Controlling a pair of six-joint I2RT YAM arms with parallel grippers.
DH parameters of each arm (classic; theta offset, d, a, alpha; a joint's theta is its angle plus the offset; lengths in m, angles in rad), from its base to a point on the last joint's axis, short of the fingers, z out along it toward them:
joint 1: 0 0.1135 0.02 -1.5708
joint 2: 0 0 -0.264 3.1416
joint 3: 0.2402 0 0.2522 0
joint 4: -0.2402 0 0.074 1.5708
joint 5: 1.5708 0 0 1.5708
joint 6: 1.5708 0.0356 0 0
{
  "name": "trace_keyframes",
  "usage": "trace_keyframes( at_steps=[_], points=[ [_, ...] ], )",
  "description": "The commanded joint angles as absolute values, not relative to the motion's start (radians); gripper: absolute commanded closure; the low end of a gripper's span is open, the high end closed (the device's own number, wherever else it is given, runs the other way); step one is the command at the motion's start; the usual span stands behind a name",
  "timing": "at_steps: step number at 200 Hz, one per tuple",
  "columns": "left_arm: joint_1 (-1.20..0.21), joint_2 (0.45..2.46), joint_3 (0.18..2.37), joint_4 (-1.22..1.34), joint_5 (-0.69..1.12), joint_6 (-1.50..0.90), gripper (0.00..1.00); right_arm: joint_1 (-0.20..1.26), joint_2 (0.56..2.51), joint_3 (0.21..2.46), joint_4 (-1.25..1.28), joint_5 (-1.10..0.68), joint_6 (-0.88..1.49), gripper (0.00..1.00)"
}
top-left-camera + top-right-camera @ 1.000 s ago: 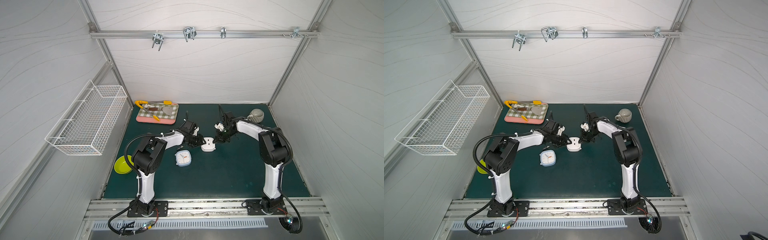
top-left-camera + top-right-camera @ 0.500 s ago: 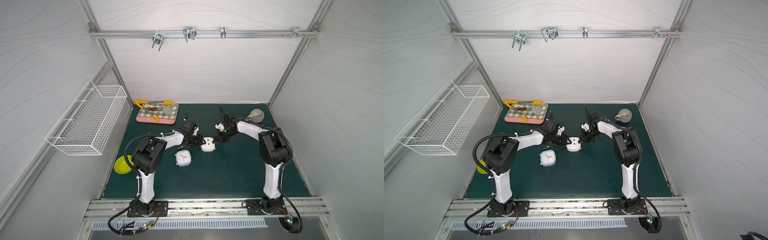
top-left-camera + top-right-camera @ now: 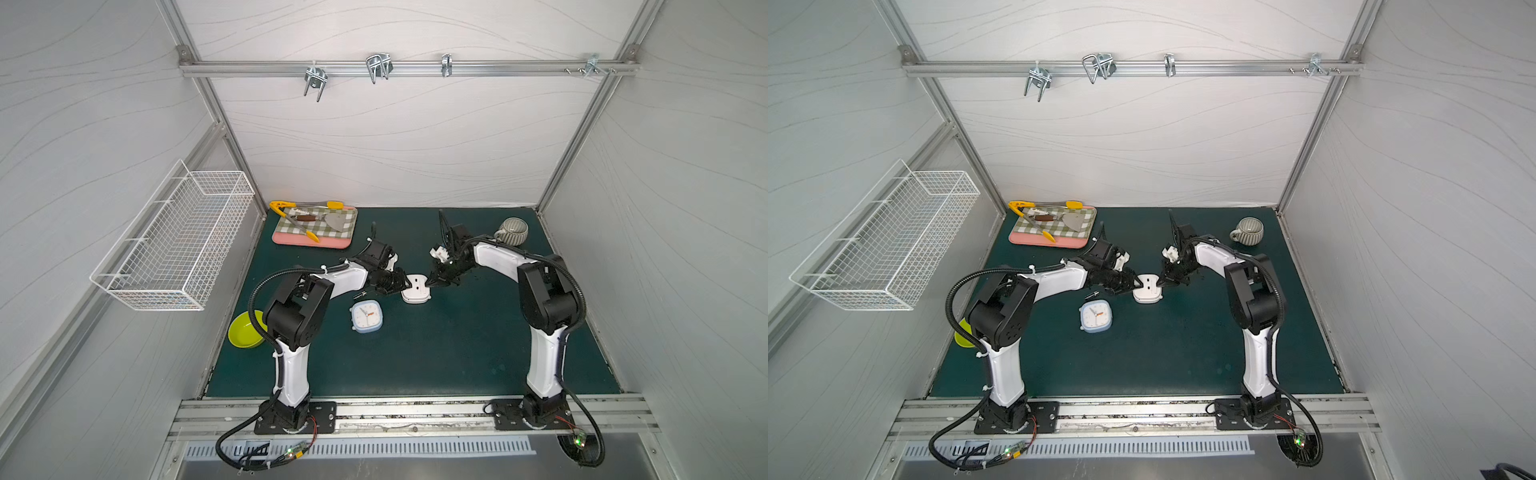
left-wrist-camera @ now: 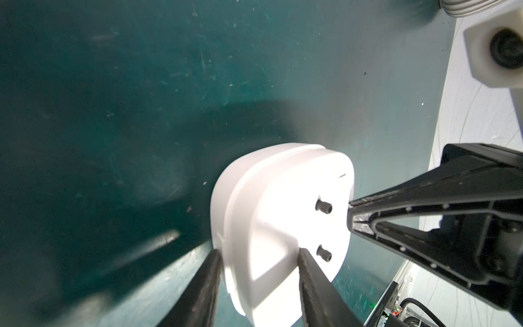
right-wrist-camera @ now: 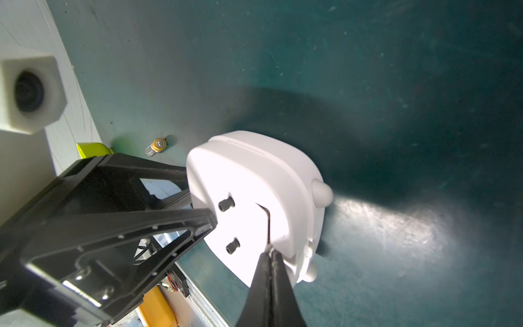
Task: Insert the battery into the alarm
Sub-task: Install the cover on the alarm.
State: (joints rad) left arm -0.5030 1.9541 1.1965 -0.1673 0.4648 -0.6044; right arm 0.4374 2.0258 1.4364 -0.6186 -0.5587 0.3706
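The white alarm (image 3: 415,293) (image 3: 1147,291) lies face down mid-mat, its back with two black knobs facing up. My left gripper (image 4: 259,252) (image 3: 402,285) is shut on its left edge, one finger on the back face and one under the rim. My right gripper (image 5: 268,253) (image 3: 430,284) is shut with nothing between its fingers, and its tips touch the seam of the battery cover (image 5: 278,226). The battery (image 5: 156,145) (image 3: 360,295) (image 3: 1092,296) lies loose on the mat, just left of the alarm under the left arm.
A blue alarm clock (image 3: 366,317) lies face up in front of the battery. A yellow-green bowl (image 3: 245,329) sits at the left edge. A checked tray (image 3: 347,232) with utensils is at the back left, and a striped mug (image 3: 512,230) at the back right. A wire basket (image 3: 174,237) hangs on the left wall.
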Motion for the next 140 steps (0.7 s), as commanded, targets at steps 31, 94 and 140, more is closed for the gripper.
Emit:
trace_keyframes(
  at_steps=[31,94,140],
  points=[
    [-0.514,1.985,1.221,-0.181,0.467,-0.597,0.54,0.476,2.031,1.430,-0.606,-0.604,0.366,1.00],
    [-0.514,1.982,1.221,-0.182,0.467,-0.594,0.54,0.475,2.040,1.433,-0.664,-0.524,0.340,0.98],
    [-0.512,1.978,1.223,-0.187,0.465,-0.594,0.54,0.472,2.000,1.453,-0.680,-0.517,0.338,0.83]
  ],
)
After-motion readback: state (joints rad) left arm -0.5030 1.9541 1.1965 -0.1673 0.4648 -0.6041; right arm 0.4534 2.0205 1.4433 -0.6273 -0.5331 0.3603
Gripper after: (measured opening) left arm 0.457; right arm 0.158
